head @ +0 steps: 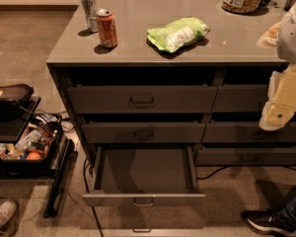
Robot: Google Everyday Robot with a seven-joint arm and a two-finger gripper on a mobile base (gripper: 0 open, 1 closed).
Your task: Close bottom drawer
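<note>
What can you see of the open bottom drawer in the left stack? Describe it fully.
The bottom drawer is wide, shallow and dark grey-brown. Its low flat front carries a small centred metal loop handle. It stands pulled far out, level, lowest in the left stack, and its floor looks bare. The gripper hangs off to the right, before the right stack, not touching it.

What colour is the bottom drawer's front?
Bottom drawer: dark grey-brown, camera view; gripper at right edge.
</note>
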